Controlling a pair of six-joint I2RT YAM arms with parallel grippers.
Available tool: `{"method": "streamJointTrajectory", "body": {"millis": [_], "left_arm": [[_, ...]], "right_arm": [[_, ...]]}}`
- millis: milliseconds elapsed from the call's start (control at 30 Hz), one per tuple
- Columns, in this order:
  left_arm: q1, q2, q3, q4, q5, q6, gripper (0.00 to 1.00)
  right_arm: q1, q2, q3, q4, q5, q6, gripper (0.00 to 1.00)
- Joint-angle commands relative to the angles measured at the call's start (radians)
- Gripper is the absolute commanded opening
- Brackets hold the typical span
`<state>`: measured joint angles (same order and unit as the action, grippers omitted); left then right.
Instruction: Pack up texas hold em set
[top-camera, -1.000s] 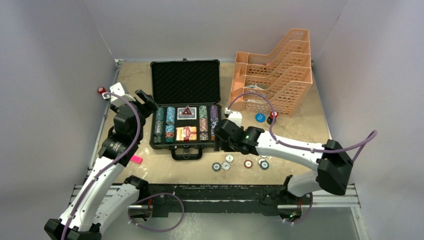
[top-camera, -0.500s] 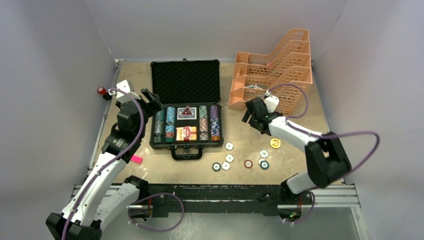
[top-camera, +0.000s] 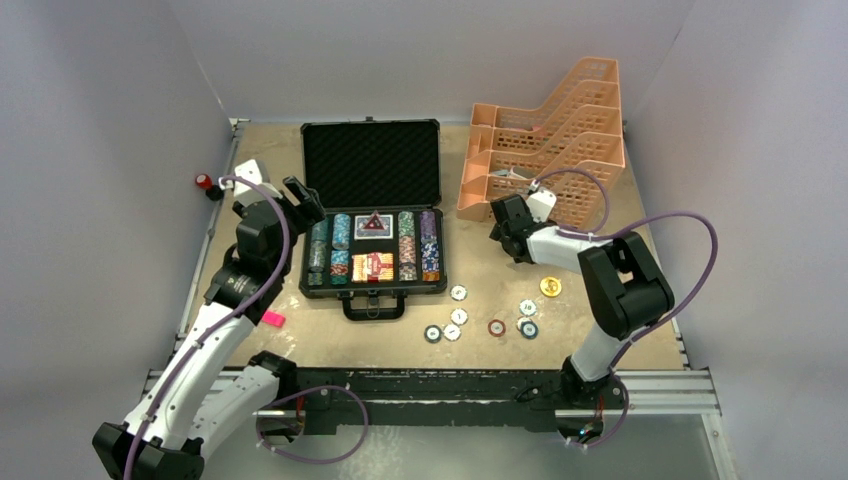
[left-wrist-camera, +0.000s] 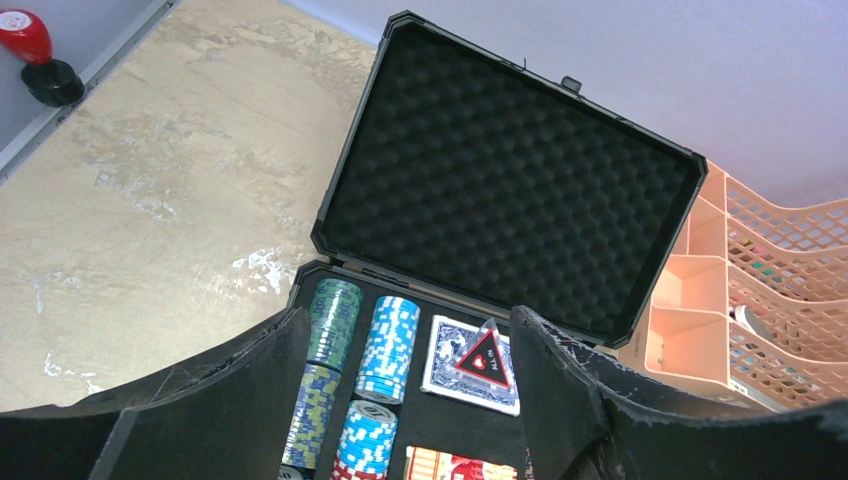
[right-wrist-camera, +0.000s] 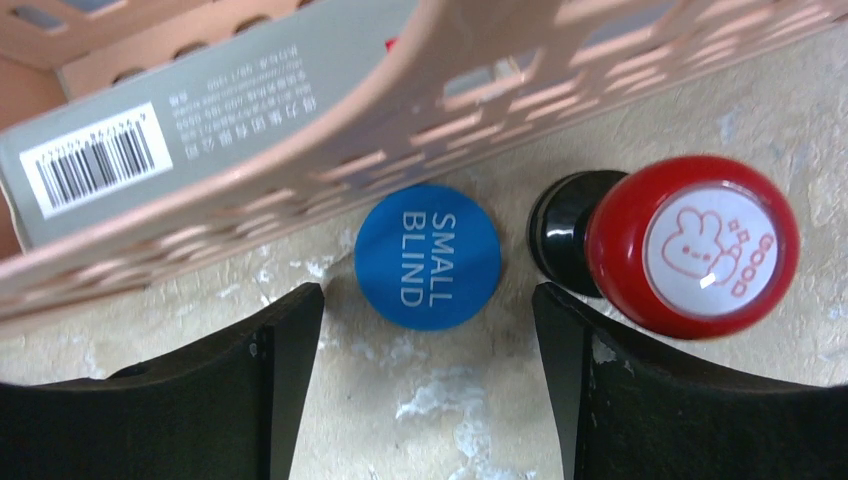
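Though not yet closed on anything, shows both grippers spread: left gripper (left-wrist-camera: 407, 320) by chip rows (left-wrist-camera: 390, 340) in the open case (top-camera: 370, 165) mid-table, right gripper (right-wrist-camera: 425, 300) framing the blue button (right-wrist-camera: 427, 256) beside a red stamp (right-wrist-camera: 690, 245) below the rack (top-camera: 560, 130).

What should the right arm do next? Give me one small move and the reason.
Probably close the right gripper's open fingers on the blue SMALL BLIND button. The button lies flat on the table, centred between the fingers, with the peach rack and a red stamp close beside it.
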<state>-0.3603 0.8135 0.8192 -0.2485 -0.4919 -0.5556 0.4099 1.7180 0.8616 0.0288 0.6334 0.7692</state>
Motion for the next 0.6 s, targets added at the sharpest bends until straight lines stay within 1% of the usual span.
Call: {"method": "streamJointTrajectory", "body": {"millis": [0,167,233,433,567], "left_arm": [[0.010,-0.001,0.000,0.042,-0.019,0.022,0.72],[0.012,-0.001,-0.002,0.046,-0.020,0.020,0.72],[0.012,0.001,-0.002,0.048,-0.017,0.019,0.72],[0.012,0.000,-0.002,0.048,-0.014,0.019,0.72],[0.011,-0.003,-0.002,0.048,-0.013,0.019,0.72]], "right_arm": [[-0.021,0.051,0.049,0.008,0.017,0.015,0.77],[-0.023,0.059,0.034,0.021,0.016,0.056,0.69],[-0.024,0.063,0.039,0.014,0.017,0.061,0.66],[-0.023,0.054,0.042,-0.029,0.020,0.064,0.55],[-0.019,0.015,0.036,-0.075,0.006,0.045,0.53]]}}
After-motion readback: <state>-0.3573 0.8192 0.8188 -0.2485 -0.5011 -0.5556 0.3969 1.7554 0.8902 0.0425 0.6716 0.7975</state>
